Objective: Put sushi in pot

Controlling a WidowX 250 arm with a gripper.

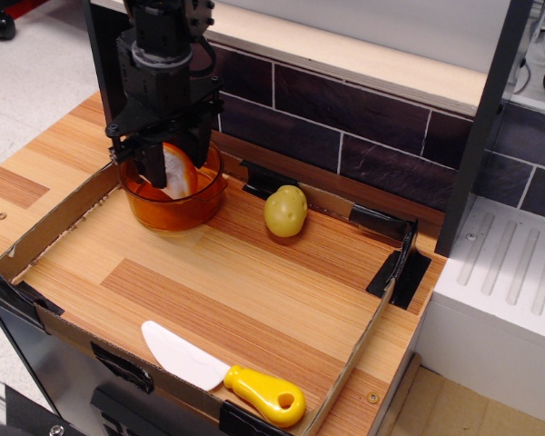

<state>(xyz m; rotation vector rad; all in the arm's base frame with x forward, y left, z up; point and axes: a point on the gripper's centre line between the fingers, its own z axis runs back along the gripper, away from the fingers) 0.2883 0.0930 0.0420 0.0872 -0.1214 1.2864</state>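
Observation:
The sushi (178,169), a white wedge with an orange top, hangs inside the rim of the amber transparent pot (177,211), which stands at the far left corner of the tray. My black gripper (173,173) comes straight down into the pot's mouth and is shut on the sushi. Its fingers (153,167) reach below the rim. The arm hides the pot's back edge. I cannot tell whether the sushi touches the pot's bottom.
A yellow-green potato toy (285,211) lies right of the pot. A white-bladed knife with a yellow handle (222,374) lies at the tray's front edge. A low cardboard wall (54,222) rings the wooden tray. A dark brick wall (345,127) and a black post (477,127) stand behind.

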